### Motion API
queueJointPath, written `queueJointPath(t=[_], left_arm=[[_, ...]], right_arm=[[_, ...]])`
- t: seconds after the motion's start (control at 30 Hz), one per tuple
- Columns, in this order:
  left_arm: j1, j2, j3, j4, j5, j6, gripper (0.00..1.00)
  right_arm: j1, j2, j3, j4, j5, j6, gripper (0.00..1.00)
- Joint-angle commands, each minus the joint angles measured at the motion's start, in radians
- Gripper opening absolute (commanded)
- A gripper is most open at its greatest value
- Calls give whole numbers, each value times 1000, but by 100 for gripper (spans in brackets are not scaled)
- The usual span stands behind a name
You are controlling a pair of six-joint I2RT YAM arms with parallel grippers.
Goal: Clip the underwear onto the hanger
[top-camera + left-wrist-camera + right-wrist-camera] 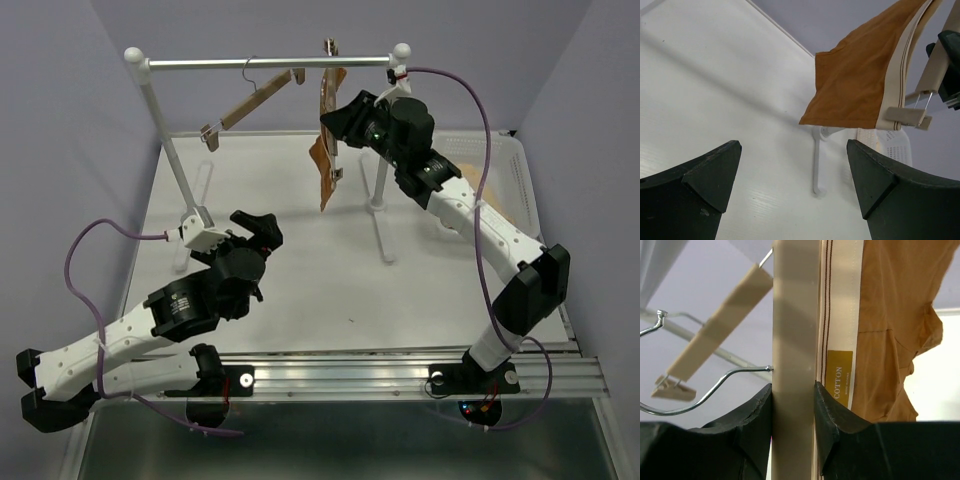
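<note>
The rust-orange underwear hangs from the light-wood hanger, which is tilted almost upright just under the rack's rail. My right gripper is shut on the hanger's bar. In the right wrist view the tan waistband lies against the bar, with the orange fabric beside it and the wire hook to the left. My left gripper is open and empty, high over the table. Its view shows the underwear ahead and above, held by a clip at the waistband's lower end.
A second identical hanger hangs tilted on the metal rail, also seen in the right wrist view. The white rack's posts and feet stand on the table. A white perforated basket is at the right.
</note>
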State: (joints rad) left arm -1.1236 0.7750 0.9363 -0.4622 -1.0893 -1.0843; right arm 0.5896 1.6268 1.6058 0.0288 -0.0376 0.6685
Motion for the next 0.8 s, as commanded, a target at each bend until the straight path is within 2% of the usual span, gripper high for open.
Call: queueJointPath(t=[0.0, 0.3, 0.43, 0.6, 0.77], left_arm=[[1, -22, -11, -38, -86, -49, 99], [2, -20, -34, 13, -73, -25, 99], [2, -13, -37, 1, -93, -31, 99], [2, -29, -42, 8, -104, -42, 99], [2, -39, -47, 28, -104, -35, 99]], right_arm=[[-7, 76, 157, 117, -2, 5, 11], [-16, 148, 204, 296, 4, 103, 12], [-16, 159, 215, 309, -24, 100, 12], [-16, 146, 148, 414, 33, 161, 13], [-16, 180, 167, 461, 74, 215, 15]])
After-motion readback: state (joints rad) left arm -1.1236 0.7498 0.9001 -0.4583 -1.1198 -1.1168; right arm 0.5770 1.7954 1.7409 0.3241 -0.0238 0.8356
